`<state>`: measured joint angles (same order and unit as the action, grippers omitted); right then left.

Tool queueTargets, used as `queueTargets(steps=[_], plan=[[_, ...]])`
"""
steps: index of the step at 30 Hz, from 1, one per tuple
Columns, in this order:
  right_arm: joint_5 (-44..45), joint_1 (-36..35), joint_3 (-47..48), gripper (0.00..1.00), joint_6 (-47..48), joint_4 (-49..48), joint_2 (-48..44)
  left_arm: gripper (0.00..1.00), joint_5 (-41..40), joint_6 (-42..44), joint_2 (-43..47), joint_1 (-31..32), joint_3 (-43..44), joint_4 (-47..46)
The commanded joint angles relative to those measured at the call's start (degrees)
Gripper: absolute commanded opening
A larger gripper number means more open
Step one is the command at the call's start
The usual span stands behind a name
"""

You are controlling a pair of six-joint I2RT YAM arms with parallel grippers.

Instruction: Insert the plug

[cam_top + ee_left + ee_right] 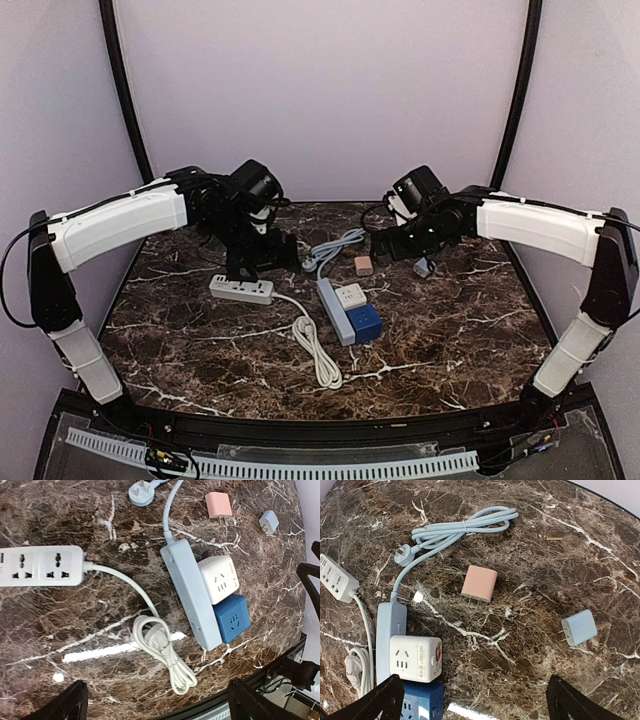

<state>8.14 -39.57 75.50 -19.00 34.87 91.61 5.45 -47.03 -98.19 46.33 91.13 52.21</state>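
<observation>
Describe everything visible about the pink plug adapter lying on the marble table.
The pink adapter is a small square block with rounded corners, matte plastic by its look. Two thin metal prongs stick out of one edge. It lies flat on its broad face on the marble table, plugged into nothing. It sits beside the coiled light-blue cable but clear of it. Only the table touches it.

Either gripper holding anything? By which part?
Nothing held. Left gripper and right gripper both open, empty; pink charger and small blue charger lie loose on the table.
</observation>
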Motion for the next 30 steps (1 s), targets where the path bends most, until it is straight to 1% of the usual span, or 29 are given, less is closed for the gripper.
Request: queueTargets(steps=[1,8,11,16,21,25,30], plan=[[-1.5,0.4,4.2,0.99,-3.0,-1.5,5.0,0.97,-3.9,7.9,3.6,-2.3,1.2,6.2],[-3.0,0.4,11.6,0.99,-8.1,0.3,15.1,0.94,-4.6,14.0,3.9,-6.5,2.7,9.1],[-2.9,0.4,15.0,0.97,-8.5,1.1,20.4,0.93,-4.7,16.8,3.5,-7.4,4.0,11.1],[-0.2,0.4,20.0,0.96,-8.6,2.5,26.8,0.92,-8.5,20.3,3.5,-8.4,5.5,13.8],[3.5,0.4,25.0,0.94,-9.2,4.9,31.6,0.91,-10.1,22.2,3.5,-9.4,5.9,15.7],[4.9,0.4,26.2,0.93,-9.8,5.2,34.2,0.9,-11.3,23.3,3.6,-9.8,6.1,16.8],[5.3,0.5,27.2,0.88,-10.5,5.2,36.9,0.89,-12.2,24.3,4.0,-10.3,6.0,17.7]])
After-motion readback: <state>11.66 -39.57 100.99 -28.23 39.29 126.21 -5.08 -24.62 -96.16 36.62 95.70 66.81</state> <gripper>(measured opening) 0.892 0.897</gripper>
